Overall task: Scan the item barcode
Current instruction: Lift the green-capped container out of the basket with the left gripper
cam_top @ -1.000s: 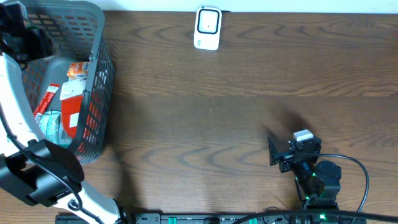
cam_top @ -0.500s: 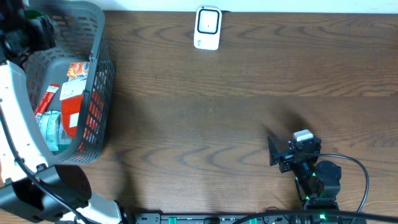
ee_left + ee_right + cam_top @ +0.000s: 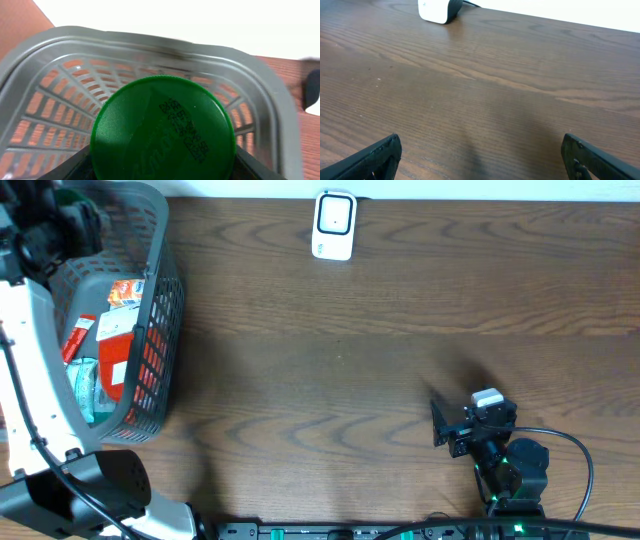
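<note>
The item is a container with a round green lid (image 3: 162, 127) that bears a black printed code; no barcode shows on it. In the left wrist view my left gripper (image 3: 162, 171) is shut on it, one dark finger on each side of the lid. From overhead, the left gripper (image 3: 62, 220) hangs over the far end of the grey basket (image 3: 165, 300). The white scanner (image 3: 334, 225) stands at the table's far edge, and shows in the right wrist view as the scanner (image 3: 437, 9). My right gripper (image 3: 440, 425) rests open and empty near the front right, its jaws wide apart over bare wood (image 3: 482, 155).
The mesh basket rim (image 3: 150, 41) curves below the held item. Inside the basket lie an orange packet (image 3: 125, 292), a red and white pack (image 3: 115, 358) and a teal pack (image 3: 85, 392). A black cable (image 3: 580, 465) loops by the right arm's base.
The left arm has moved toward the far edge and slightly right above the basket, still holding the item. The right arm has not moved.
</note>
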`<state>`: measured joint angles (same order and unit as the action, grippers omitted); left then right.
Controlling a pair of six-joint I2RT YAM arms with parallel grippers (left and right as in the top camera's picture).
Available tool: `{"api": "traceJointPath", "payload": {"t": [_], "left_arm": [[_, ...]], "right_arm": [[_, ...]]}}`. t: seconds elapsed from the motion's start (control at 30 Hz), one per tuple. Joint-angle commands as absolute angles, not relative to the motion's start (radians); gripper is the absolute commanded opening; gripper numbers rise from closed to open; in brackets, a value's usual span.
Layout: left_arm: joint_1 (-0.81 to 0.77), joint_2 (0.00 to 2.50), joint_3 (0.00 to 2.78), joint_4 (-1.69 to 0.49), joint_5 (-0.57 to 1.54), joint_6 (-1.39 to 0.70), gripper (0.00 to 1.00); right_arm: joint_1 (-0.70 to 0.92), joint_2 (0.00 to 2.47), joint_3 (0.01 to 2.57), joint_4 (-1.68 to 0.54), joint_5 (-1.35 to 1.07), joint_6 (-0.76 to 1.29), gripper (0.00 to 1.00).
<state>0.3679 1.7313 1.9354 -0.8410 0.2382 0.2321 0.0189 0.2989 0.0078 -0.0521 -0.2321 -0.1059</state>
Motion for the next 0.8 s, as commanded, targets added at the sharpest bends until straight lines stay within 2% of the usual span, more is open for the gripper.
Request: {"api": "traceJointPath", "payload": {"t": [0.0, 0.77], "left_arm": [[0.344, 1.691, 1.933, -0.831, 0.254, 0.223, 0.28], [0.236, 1.619, 1.933, -0.828, 0.254, 0.223, 0.28]], "right_arm": [[0.026, 0.295, 0.006, -0.057, -0.236, -0.091, 0.99], [0.026, 0.295, 0.006, -0.056, -0.233, -0.091, 0.99]]}}
